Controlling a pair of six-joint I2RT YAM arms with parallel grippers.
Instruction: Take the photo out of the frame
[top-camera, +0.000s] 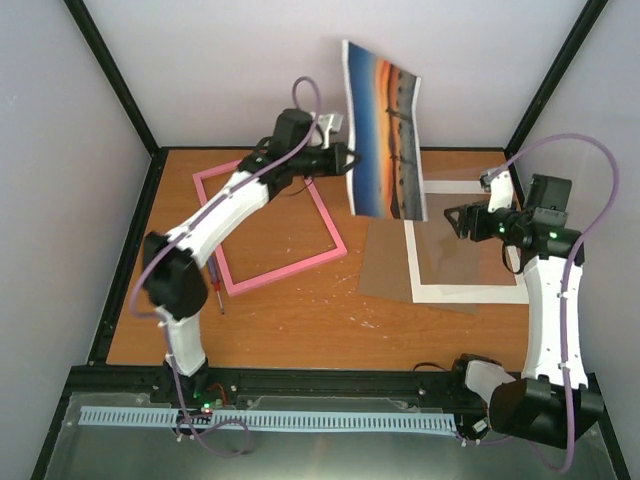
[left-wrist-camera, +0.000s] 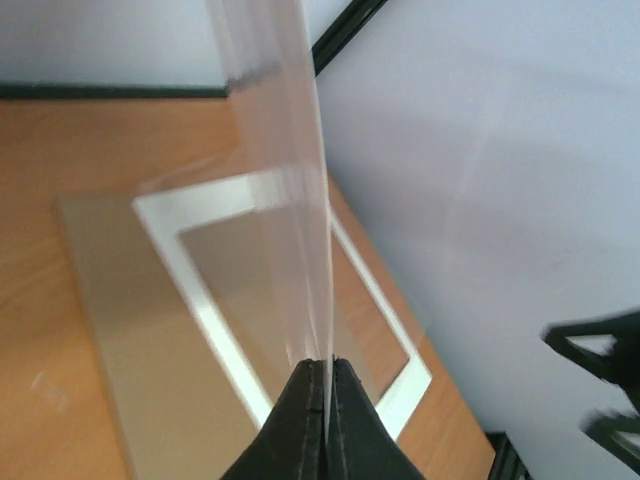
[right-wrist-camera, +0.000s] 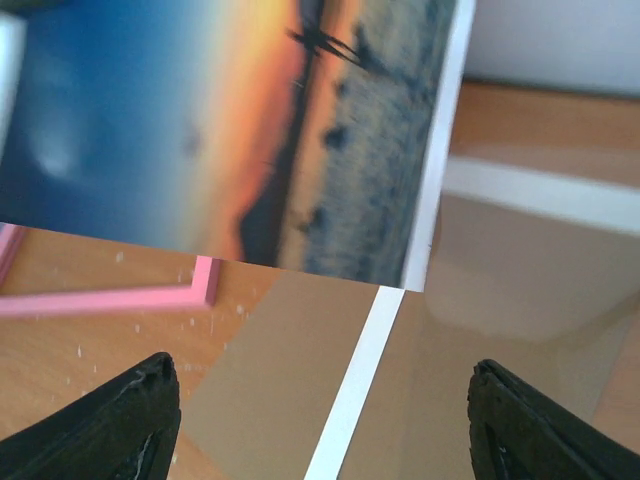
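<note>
The photo (top-camera: 385, 135), an orange sunset over blue water with a white margin, hangs upright above the table's middle. My left gripper (top-camera: 345, 158) is shut on its left edge. In the left wrist view the sheet (left-wrist-camera: 290, 150) runs edge-on out of the closed jaws (left-wrist-camera: 325, 365). The pink frame (top-camera: 270, 225) lies flat and hollow on the wooden table, left of the photo. My right gripper (top-camera: 455, 220) hovers to the right of the photo, open and holding nothing. In its wrist view the photo (right-wrist-camera: 230, 130) fills the top and a corner of the frame (right-wrist-camera: 110, 298) shows at the left, above the wide-apart gripper (right-wrist-camera: 325, 400).
A brown backing panel (top-camera: 385, 265) and a white mat border (top-camera: 465, 292) lie flat at the right, under my right gripper. A small screwdriver (top-camera: 216, 290) lies beside the frame's left rail. Grey walls with black posts close the table in.
</note>
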